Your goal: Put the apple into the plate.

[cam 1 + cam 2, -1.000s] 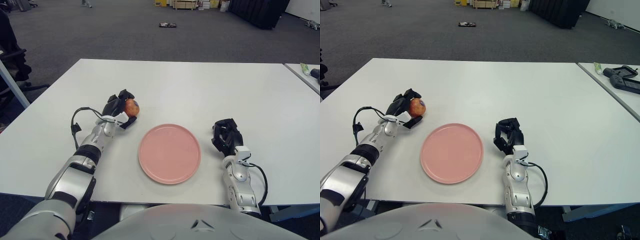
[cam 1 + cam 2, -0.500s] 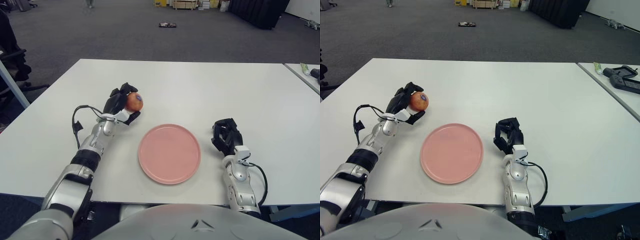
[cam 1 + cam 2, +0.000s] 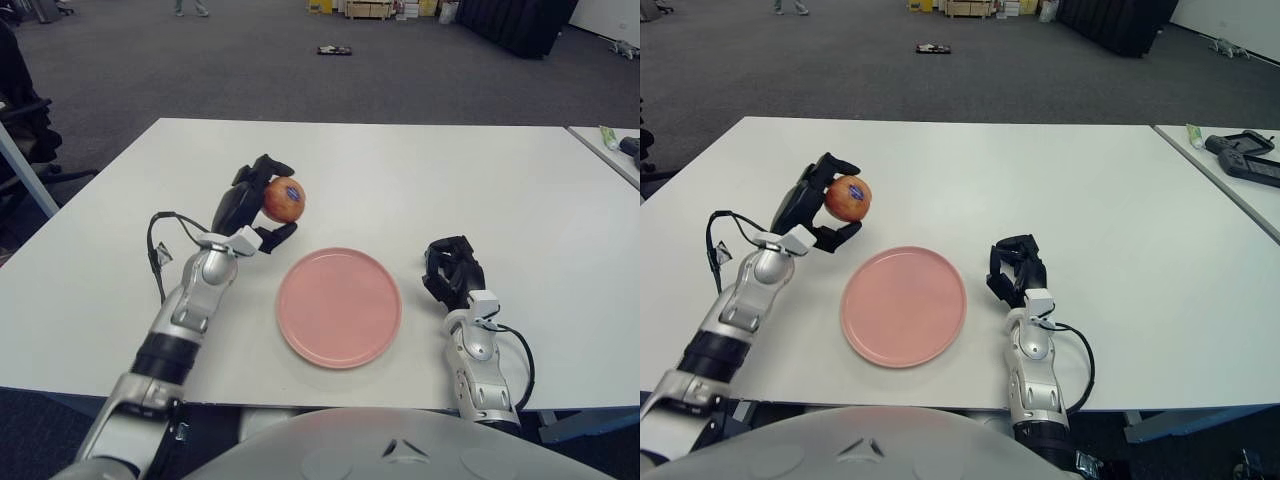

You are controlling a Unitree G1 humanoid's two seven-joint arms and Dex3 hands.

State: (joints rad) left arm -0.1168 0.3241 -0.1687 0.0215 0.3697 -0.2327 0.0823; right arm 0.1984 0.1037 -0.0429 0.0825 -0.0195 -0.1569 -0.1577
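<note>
My left hand is shut on a red apple with a small blue sticker and holds it in the air, above the table just left of and behind the pink plate. The plate lies flat and bare near the table's front edge. My right hand rests on the table right of the plate, fingers curled and holding nothing.
The white table stretches far behind the plate. A second table at the right bears a dark device and a small green-tipped tube. Grey carpeted floor lies beyond.
My left hand has lifted the apple off the table and carried it up and to the right, toward the plate. The right hand has not moved.
</note>
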